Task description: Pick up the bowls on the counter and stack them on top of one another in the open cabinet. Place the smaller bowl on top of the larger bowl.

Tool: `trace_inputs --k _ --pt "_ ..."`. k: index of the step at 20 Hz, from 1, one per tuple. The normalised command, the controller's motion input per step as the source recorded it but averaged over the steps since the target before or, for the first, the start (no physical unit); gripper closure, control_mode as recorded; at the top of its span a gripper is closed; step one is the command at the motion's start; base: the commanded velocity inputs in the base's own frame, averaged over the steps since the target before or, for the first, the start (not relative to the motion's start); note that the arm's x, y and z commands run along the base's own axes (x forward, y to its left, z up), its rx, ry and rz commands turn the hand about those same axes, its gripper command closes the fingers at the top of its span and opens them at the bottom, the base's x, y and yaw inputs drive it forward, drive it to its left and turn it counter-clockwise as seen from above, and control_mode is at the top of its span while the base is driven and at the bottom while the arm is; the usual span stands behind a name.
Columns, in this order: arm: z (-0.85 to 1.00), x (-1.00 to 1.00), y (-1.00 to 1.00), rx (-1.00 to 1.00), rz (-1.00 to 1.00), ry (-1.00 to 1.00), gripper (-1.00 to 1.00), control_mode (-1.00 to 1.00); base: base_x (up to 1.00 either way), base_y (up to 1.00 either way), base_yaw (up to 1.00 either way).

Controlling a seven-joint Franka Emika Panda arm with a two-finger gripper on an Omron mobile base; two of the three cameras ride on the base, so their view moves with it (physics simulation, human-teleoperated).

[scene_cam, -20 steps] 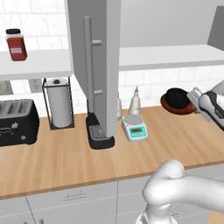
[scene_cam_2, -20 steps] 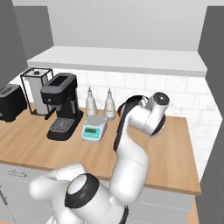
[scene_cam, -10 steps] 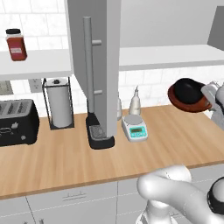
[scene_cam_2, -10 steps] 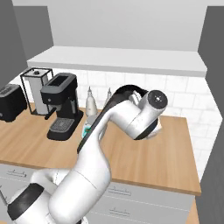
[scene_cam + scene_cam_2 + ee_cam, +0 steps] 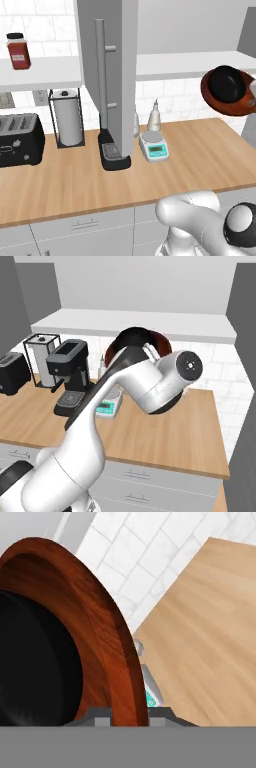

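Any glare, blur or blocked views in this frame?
Left base view: sharp, even light, soft sheen on the black bowl. Right base view: the arm hides most of the brown bowl. Hand view: brown bowl looms close, slightly soft.

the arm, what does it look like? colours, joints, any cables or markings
The arm is glossy white, built of thick rounded segments like bent tubes. Its joints end in round caps: a pale grey disc with a small dark centre on one, and a pale grey cap low in the left base view. Dark bands mark the seams between segments. No cables or markings show. The gripper has small dark grey finger tips.
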Motion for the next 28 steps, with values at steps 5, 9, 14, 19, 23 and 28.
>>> trace_inputs --k 5,9,14,19,23,28 --pt "0.50 0.83 0.05 0.01 0.06 -0.02 1.00 -1.00 0.00 0.00 0.00" --pt "0.05 1.00 0.16 0.00 0.00 0.00 1.00 -1.00 0.00 0.00 0.00" --pt "0.47 0.85 0.22 0.00 0.00 -0.06 1.00 -1.00 0.00 0.00 0.00" --pt "0.36 0.77 0.26 0.00 0.00 0.00 1.00 -1.00 0.00 0.00 0.00" --pt "0.01 0.39 0.23 -0.06 0.00 0.02 1.00 -1.00 0.00 0.00 0.00" --pt "-0.05 0.45 0.20 -0.08 0.00 0.09 1.00 -1.00 0.00 0.00 0.00"
